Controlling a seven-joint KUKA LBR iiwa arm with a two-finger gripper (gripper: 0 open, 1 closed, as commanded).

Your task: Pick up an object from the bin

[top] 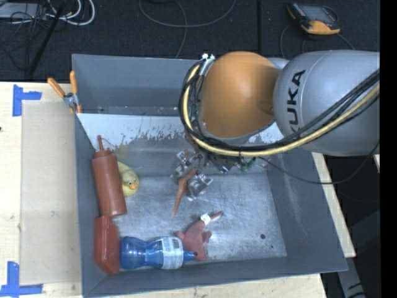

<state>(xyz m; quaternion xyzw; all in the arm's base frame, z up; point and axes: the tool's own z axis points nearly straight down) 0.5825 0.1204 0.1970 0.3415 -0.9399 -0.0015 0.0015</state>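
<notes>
Claw (192, 174) grips the upper end of a thin brown stick (178, 200) slanting down-left mid-bin.

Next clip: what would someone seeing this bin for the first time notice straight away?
The arm with its big orange cover dominates the upper right, its gripper down over the middle of the bin, next to a thin brown stick. Along the left wall lies a dark red squeeze bottle with a yellow duck beside it, and a blue bottle lies on its side by the near wall.
</notes>
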